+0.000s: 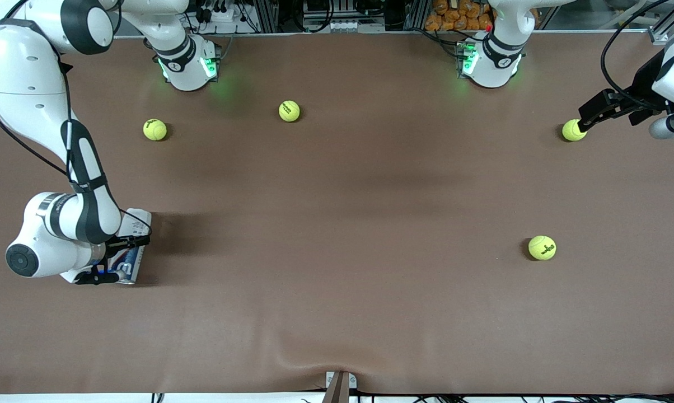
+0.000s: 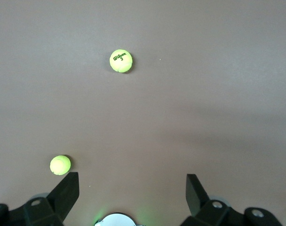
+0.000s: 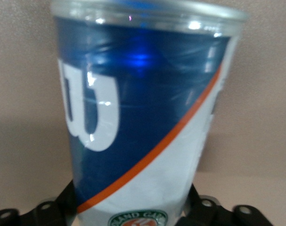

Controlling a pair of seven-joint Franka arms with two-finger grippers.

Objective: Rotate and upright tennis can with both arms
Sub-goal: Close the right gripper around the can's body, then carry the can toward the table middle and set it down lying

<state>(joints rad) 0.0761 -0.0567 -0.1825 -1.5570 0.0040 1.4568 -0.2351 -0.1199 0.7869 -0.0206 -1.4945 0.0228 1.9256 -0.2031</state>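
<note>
The tennis can (image 1: 137, 221) lies on its side on the brown table at the right arm's end. It has a clear body and a navy and white label with an orange stripe. My right gripper (image 1: 117, 259) is down on it, one finger on each side of the can. In the right wrist view the can (image 3: 133, 94) fills the picture between the black fingers (image 3: 67, 200) of my right gripper (image 3: 131, 202). My left gripper (image 1: 582, 123) is open and empty, held over a tennis ball (image 1: 573, 130) at the left arm's end. Its own view shows it (image 2: 132, 188) with jaws wide apart.
Other tennis balls lie loose on the table: two near the right arm's base (image 1: 155, 129) (image 1: 289, 111) and one nearer the front camera (image 1: 542, 247). The left wrist view shows two balls (image 2: 120, 60) (image 2: 60, 165). A small bracket (image 1: 340, 383) sits at the table's front edge.
</note>
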